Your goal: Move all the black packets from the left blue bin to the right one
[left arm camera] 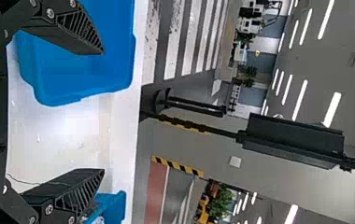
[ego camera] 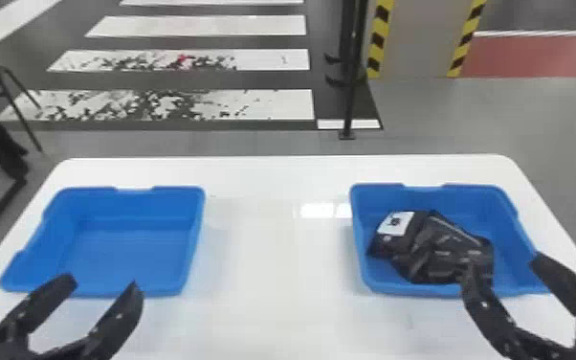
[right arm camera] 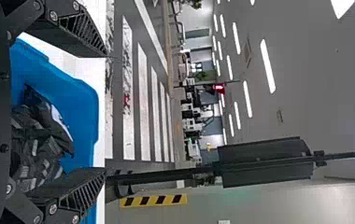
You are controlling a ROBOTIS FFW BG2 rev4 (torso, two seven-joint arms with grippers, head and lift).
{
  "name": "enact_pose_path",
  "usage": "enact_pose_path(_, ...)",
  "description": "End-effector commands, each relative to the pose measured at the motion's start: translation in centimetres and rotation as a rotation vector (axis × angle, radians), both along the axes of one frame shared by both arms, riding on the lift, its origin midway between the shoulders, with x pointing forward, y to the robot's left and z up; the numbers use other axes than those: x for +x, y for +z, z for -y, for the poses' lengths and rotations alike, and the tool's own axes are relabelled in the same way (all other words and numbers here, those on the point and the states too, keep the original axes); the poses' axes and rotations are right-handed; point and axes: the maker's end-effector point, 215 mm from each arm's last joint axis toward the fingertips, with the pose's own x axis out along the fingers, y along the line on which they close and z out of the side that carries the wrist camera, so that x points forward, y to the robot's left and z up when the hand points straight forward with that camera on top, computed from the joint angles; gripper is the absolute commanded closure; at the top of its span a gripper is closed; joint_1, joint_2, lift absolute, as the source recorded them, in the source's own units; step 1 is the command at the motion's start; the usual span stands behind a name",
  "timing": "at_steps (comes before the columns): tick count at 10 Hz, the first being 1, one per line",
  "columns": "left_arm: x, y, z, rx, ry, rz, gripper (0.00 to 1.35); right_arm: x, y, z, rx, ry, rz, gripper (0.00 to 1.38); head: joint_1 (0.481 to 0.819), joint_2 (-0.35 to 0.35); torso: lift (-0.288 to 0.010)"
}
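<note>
Black packets (ego camera: 437, 256): heaped and crumpled in the right blue bin (ego camera: 466, 198), toward its left and near side; count cannot be told. White label (ego camera: 400, 224) faces up at the heap's far left.

Right gripper (ego camera: 502, 265) over that bin's near edge, jaws wide, nothing between them. In head view its left finger overlaps the heap; whether it touches, cannot tell.

Left blue bin (ego camera: 131, 210) well apart from the right one, bare blue floor showing. Left gripper (ego camera: 102, 282) by its near edge, jaws also wide, holding nothing.

Both bins rest upright on a white bench (ego camera: 272, 268), rounded at the far corners. Beyond: grey floor, white crossing stripes (ego camera: 205, 26), slim black post (ego camera: 349, 103), pale column (ego camera: 420, 43) edged in yellow-and-black tape, red floor patch (ego camera: 540, 56) at right.
</note>
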Motion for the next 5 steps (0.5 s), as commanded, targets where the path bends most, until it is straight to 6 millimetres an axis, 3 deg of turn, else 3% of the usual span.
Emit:
enact_pose_path(1, -0.54, 0.37, -0.15, 0.016, 0.025, 0.021, 0.16, -1.75, -0.74, -0.53, -0.016, 0.000, -0.038, 0.17, 0.695, 0.073, -0.154)
enact_pose_path(5, -0.30, 0.57, 0.46, 0.003, 0.021, 0.030, 0.16, -1.83, -1.48, -0.28, 0.009, -0.019, -0.054, 0.17, 0.695, 0.081, -0.154)
